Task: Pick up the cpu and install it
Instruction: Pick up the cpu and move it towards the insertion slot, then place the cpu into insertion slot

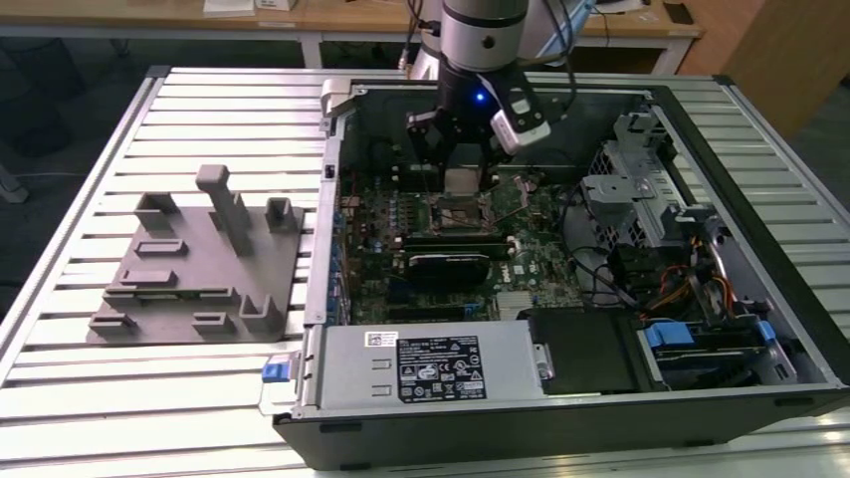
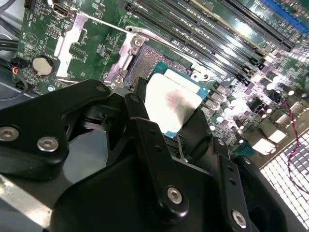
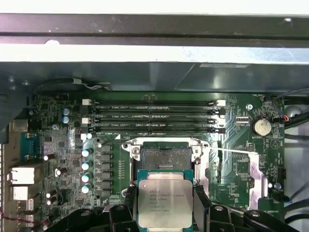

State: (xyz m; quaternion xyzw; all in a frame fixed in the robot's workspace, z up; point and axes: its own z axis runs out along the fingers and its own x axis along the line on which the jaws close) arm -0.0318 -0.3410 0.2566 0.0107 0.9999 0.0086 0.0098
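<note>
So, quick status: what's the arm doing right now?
Gripper shut on the cpu. Chip held over the motherboard, just short of the CPU socket, not seated. Socket bare, nothing in the way.

The flat, square cpu [image 3: 165,203], silvery-grey metal on top and green-rimmed, is clamped top-up in the gripper [image 3: 165,211], just above the open socket [image 3: 162,157].

We see a silvery-grey cpu [image 3: 165,197] with a smudged top and teal-green rim, a black gripper [image 1: 460,167], a green motherboard [image 3: 231,166], a grey tray [image 1: 186,274], a blue tab [image 1: 273,371], and a pale table [image 1: 226,119] ribbed in stripes.
</note>
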